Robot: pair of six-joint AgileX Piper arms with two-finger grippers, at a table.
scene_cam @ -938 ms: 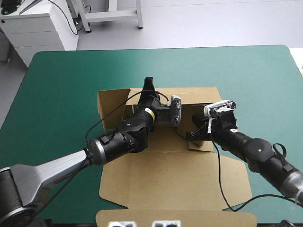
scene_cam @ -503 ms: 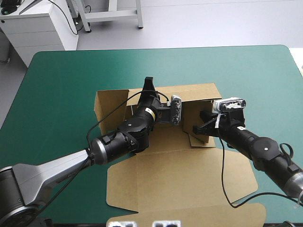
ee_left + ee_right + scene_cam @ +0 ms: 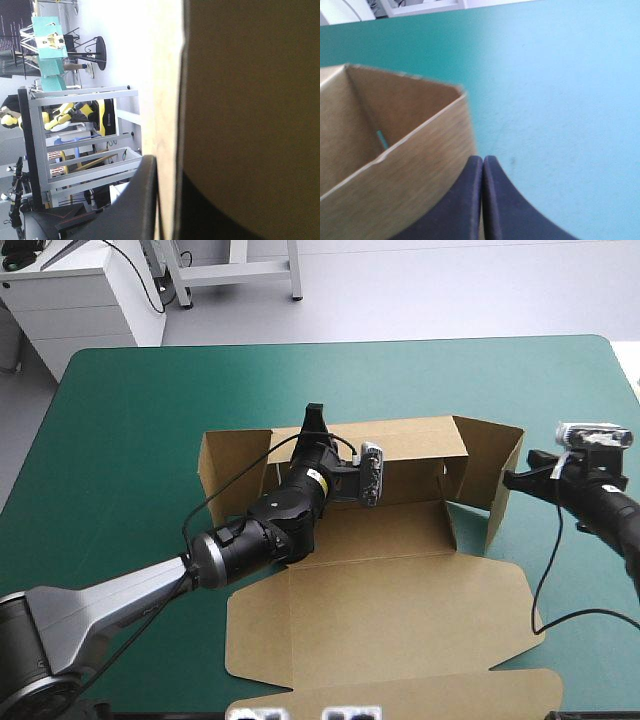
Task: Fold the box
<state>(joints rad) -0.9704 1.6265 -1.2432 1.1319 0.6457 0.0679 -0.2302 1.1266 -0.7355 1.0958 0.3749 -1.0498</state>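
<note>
Nothing legible shows in any view; the labels in sight on the arms are small stickers, a white and yellow one (image 3: 314,476) on the left and a white one on the right, near the wrists, seen from the high view; their print is too small to make out.
</note>
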